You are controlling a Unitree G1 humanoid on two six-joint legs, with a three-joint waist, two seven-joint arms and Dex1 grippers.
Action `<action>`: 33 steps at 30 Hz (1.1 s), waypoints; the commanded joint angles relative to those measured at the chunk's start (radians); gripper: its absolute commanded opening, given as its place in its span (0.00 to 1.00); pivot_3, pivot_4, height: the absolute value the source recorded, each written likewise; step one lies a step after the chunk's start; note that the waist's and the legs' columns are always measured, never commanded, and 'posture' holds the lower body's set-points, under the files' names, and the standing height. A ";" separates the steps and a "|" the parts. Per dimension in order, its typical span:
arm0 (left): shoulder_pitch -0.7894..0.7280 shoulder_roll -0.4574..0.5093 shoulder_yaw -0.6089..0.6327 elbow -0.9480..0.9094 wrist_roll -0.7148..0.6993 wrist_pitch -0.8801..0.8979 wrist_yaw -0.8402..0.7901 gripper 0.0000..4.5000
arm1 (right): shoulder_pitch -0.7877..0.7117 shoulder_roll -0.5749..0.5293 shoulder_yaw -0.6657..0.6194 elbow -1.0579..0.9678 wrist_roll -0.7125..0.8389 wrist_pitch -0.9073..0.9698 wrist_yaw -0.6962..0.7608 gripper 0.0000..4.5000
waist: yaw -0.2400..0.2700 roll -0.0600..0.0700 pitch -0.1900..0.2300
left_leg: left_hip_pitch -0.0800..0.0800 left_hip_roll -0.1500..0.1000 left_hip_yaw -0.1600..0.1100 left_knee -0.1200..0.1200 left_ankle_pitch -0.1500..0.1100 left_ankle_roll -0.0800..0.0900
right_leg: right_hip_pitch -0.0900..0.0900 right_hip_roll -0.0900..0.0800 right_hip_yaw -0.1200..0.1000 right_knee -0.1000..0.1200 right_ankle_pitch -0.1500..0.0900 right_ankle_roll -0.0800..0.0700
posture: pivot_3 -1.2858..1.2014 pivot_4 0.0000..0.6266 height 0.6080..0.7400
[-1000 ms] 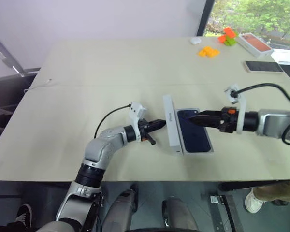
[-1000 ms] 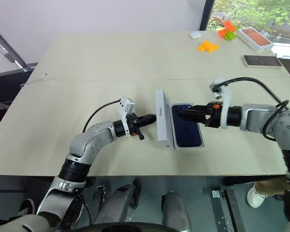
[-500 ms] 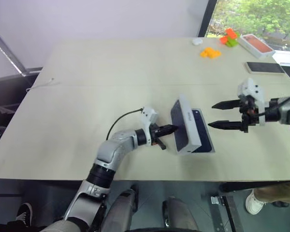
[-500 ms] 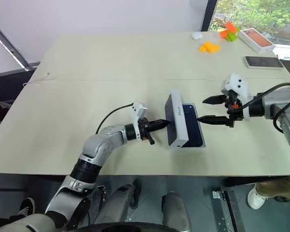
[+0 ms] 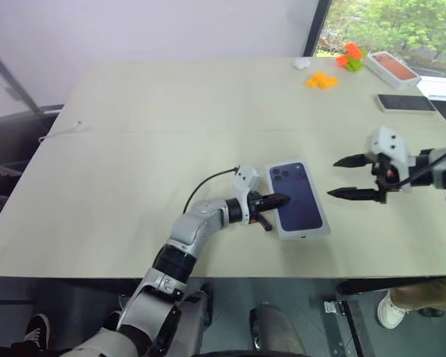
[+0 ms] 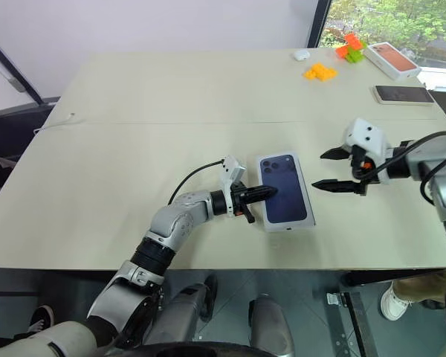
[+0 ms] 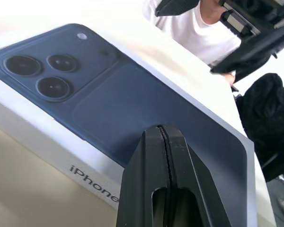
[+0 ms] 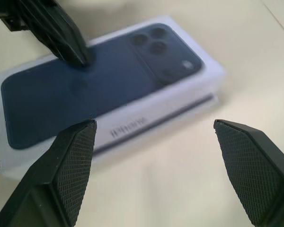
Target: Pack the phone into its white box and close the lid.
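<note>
The lid (image 5: 301, 197), white with a navy phone picture on top, lies flat on the white box (image 8: 216, 100), of which a thin strip shows under a dark seam. The phone is hidden inside. My left gripper (image 5: 281, 199) is shut, and its tip rests on the lid's top near the left edge, as the left wrist view (image 7: 162, 128) shows from close by. My right gripper (image 5: 333, 178) hangs open a short way right of the box, above the table, with nothing between its fingers (image 8: 75, 142).
At the far right stand a white box with an orange-pink top (image 5: 392, 68), a black phone (image 5: 406, 103), orange blocks (image 5: 321, 79) and green and orange blocks (image 5: 350, 56). A thin cable (image 5: 67, 128) lies at the table's left edge.
The lid stood on its edge left of the box, tipped over to the right and now lies flat on it. My left gripper followed it rightward. My right gripper drew back to the right and rolled.
</note>
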 commanded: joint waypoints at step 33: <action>0.077 0.092 0.076 -0.283 -0.034 0.111 0.101 0.00 | 0.120 0.246 -0.001 -0.006 -0.221 -0.143 -0.254 0.01 | 0.000 0.001 -0.001 | 0.015 -0.001 -0.001 0.000 -0.001 0.000 | 0.016 0.000 -0.001 0.003 0.000 0.001 | 0.52 0.24 1.00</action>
